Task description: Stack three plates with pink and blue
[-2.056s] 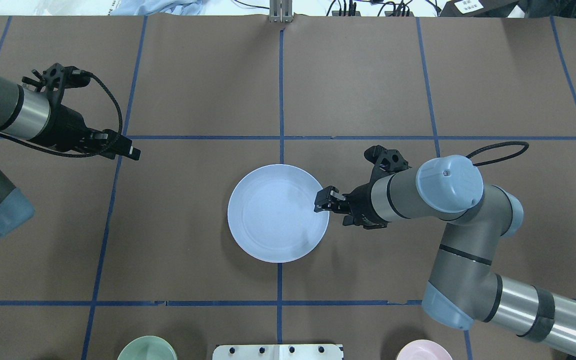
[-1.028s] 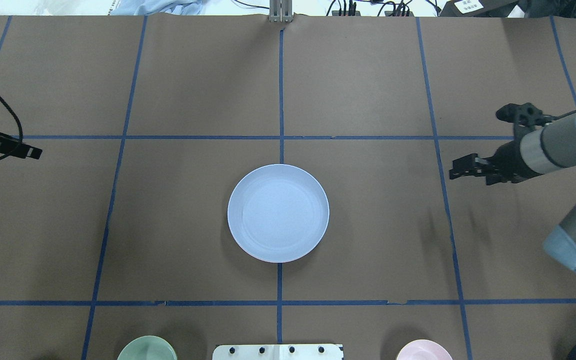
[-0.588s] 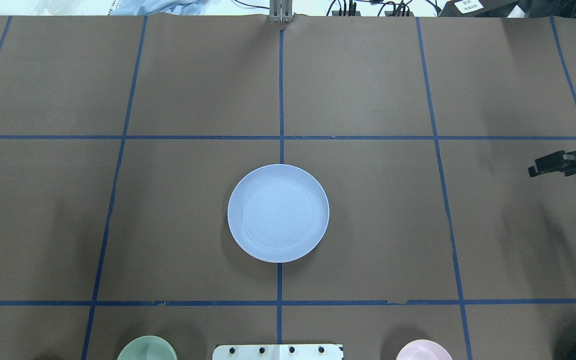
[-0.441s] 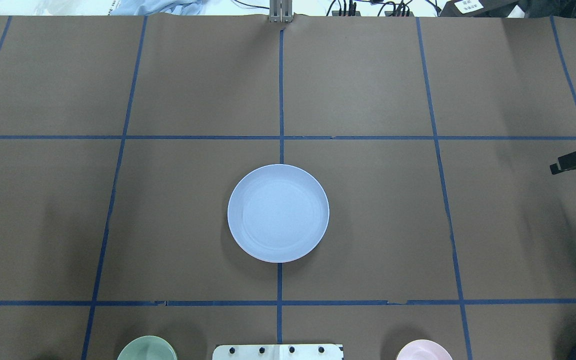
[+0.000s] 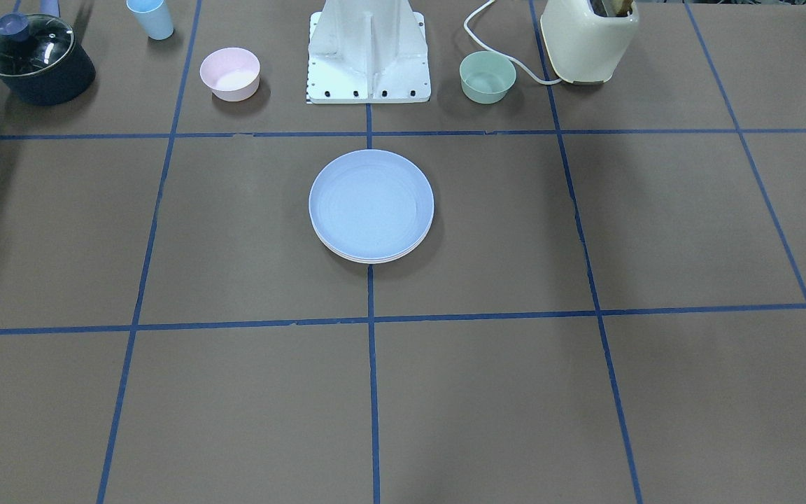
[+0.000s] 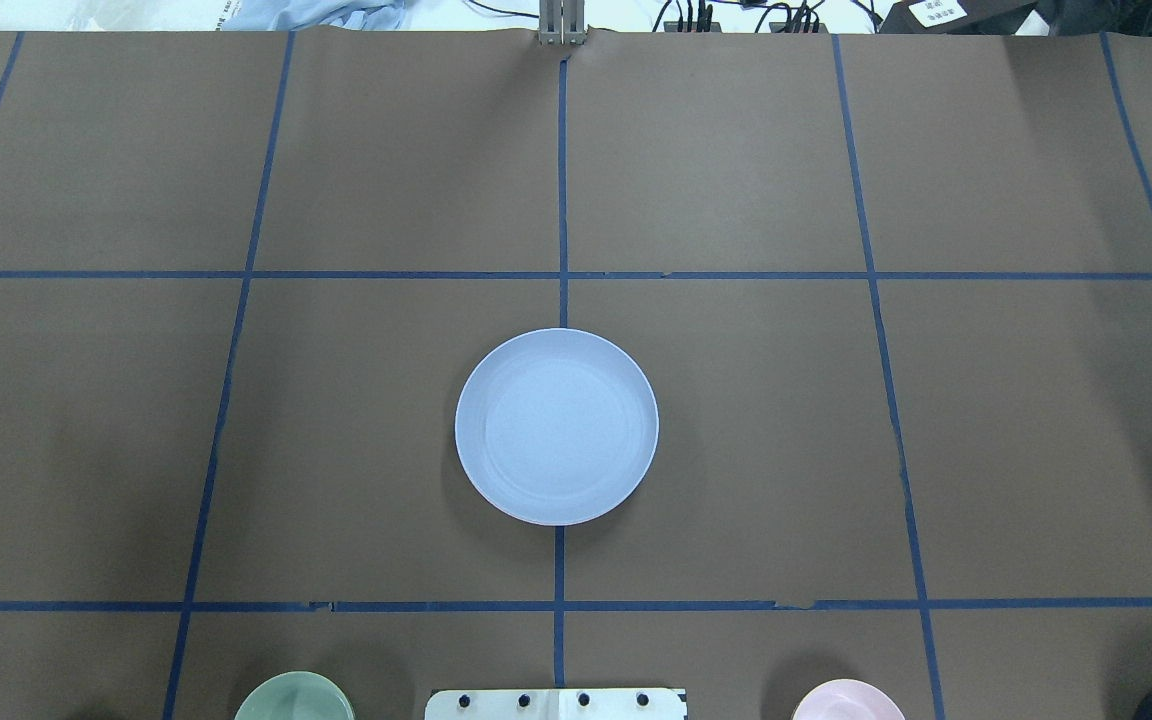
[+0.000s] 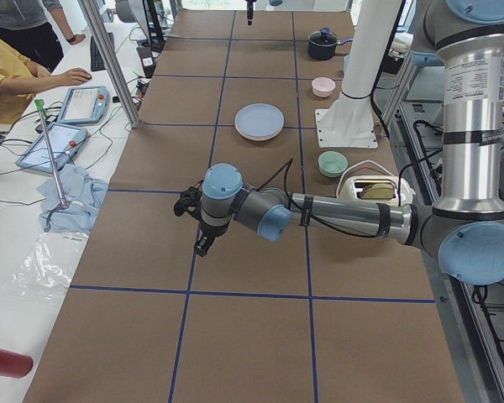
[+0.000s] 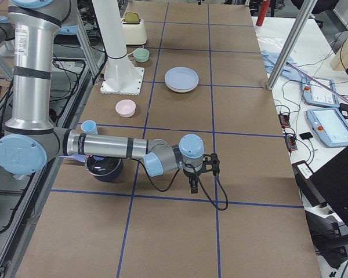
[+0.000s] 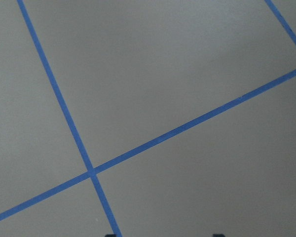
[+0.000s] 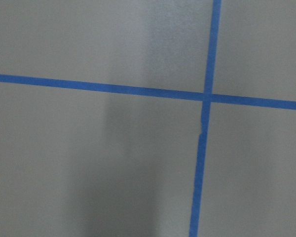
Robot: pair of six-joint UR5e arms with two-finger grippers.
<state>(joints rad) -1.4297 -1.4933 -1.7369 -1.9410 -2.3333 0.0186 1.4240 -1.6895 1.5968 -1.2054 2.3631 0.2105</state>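
At the table's (image 6: pixel 736 450) middle the three plates (image 5: pixel 371 204) are nested, light blue uppermost over paler rims, so stacking is judged done, while the left gripper (image 7: pixel 202 243) and right gripper (image 8: pixel 192 185) are held well apart from them, seemingly to leave them undisturbed, and the left one's jaws are part open, while the state of the right one's cannot be told.

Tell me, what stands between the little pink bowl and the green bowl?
A white pedestal stands between pink bowl and green bowl, seen in the front-facing view.

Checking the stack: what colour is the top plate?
Light blue; the top plate shows best overhead.
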